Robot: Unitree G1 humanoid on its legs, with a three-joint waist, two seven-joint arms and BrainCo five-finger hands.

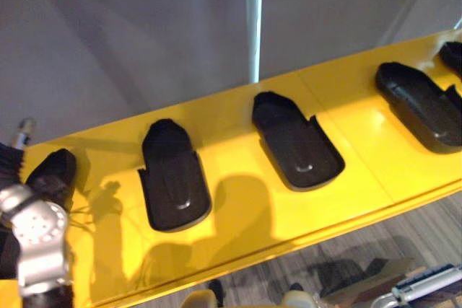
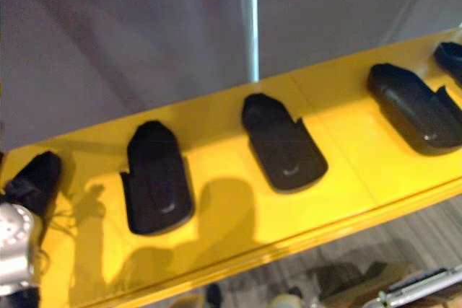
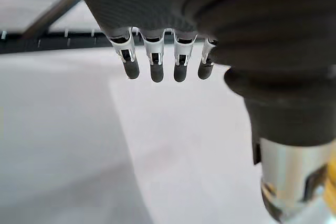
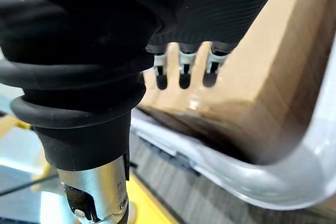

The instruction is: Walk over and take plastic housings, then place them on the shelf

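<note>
- As viewed from the head: yellow shelf (image 1: 238, 214) slanting across the scene, with a grey wall and an upright metal post (image 1: 254, 19) behind it
- Lying on the shelf in a row, each apart from its neighbours: black plastic housings, long and glossy
- From the robot's left: leftmost housing (image 1: 54, 174) near the shelf's end, second housing (image 1: 173, 178), third housing (image 1: 296, 142), fourth housing (image 1: 422, 106)
- At the far right edge: fifth housing (image 1: 453, 55), cut off by the frame
- Left hand (image 3: 131, 3): fingers (image 3: 156, 69) straight and side by side, holding nothing, with a pale grey surface beyond them
- Left arm entering at the lower left of the head views, just beside the leftmost housing; contact with it impossible to tell
- Right hand (image 4: 226, 3): fingers (image 4: 184, 74) hanging straight and empty, no housing in its grasp
- Beyond the right hand's fingertips: brown cardboard box (image 4: 273, 77), with a curved silver metal tube (image 4: 273, 182) just below it
- Below the shelf's front edge: grey striped floor (image 1: 433, 229)
</note>
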